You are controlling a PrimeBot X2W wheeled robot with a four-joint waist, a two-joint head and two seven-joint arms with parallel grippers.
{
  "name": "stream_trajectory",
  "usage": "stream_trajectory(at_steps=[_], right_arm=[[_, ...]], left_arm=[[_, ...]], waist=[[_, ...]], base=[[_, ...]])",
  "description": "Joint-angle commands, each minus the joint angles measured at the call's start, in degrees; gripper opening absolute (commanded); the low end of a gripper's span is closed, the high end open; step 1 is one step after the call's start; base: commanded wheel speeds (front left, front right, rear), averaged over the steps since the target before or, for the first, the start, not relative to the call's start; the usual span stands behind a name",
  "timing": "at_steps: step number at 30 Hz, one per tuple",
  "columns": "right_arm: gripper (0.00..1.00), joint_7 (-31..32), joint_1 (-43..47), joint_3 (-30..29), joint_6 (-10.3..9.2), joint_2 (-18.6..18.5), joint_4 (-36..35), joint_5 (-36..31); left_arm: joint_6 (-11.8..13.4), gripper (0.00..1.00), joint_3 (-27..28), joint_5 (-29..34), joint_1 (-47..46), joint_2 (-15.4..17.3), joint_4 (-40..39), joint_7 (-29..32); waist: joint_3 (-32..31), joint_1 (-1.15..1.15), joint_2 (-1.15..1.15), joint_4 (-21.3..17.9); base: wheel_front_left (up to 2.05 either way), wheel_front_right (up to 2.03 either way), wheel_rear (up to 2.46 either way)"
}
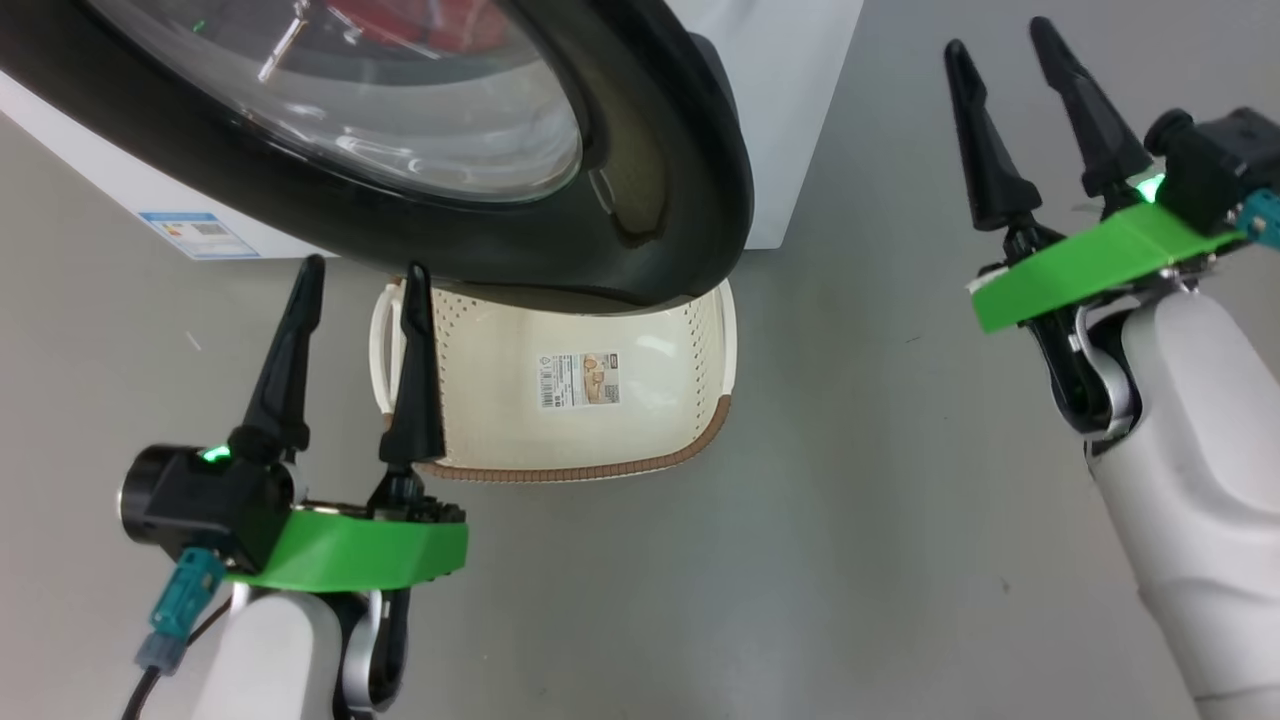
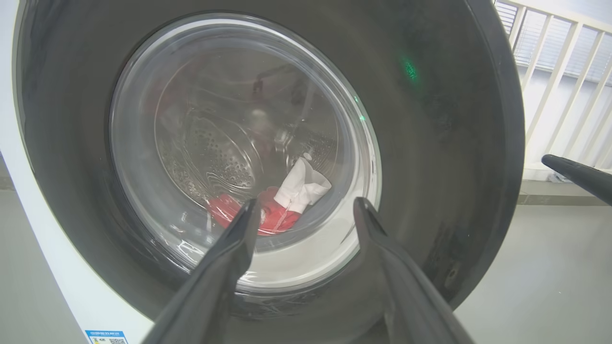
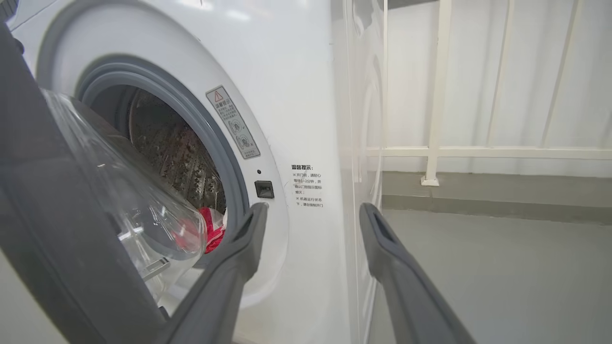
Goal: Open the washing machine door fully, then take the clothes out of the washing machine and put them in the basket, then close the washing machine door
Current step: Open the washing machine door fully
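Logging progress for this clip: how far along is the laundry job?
Done: the washing machine door is ajar, not fully open. In hand: nothing; left gripper and right gripper are open and empty. Left: swing the door wide, move the clothes from the drum into the empty basket, shut the door.

Smooth grey floor point(image 1: 900, 480), a few small dark specks on it, carries two items. A big white front-loading box of a washing machine point(image 1: 790, 120) stands directly on it. A small cream perforated plastic basket point(image 1: 590, 471) with a brown woven-look rim sits upright just in front of the machine.
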Motion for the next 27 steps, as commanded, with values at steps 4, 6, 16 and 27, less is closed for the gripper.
stream_trajectory(at_steps=[4, 6, 16, 27], right_arm=[[1.0, -0.3, 6.2, -4.4, 0.35, 3.9, -6.2, -7.6], [1.0, -0.3, 8.9, -6.6, 0.35, 5.3, -8.7, -10.2], [1.0, -0.3, 17.4, -10.6, 0.35, 7.6, -15.6, -12.7], [1.0, -0.3, 22.6, -9.4, 0.35, 7.6, -18.5, -12.2]], left_arm=[[0.4, 1.0, 2.2, -0.1, 1.0, 1.1, -2.1, -0.3], [0.4, 1.0, 2.4, -0.1, 1.1, 1.1, -2.2, -0.3], [0.6, 1.0, 2.6, 0.1, 1.6, 1.1, -2.6, -0.3], [0.7, 1.0, 2.4, 0.3, 2.0, 1.1, -2.7, -0.3]], waist=[[0.1, 0.0, 0.0, -0.1], [0.1, 0.0, 0.0, -0.2], [-0.2, 0.0, 0.0, -0.8], [-0.6, 0.0, 0.0, -0.6]], base=[[0.0, 0.0, 0.0], [0.0, 0.0, 0.0], [0.0, 0.0, 0.0], [0.0, 0.0, 0.0]])
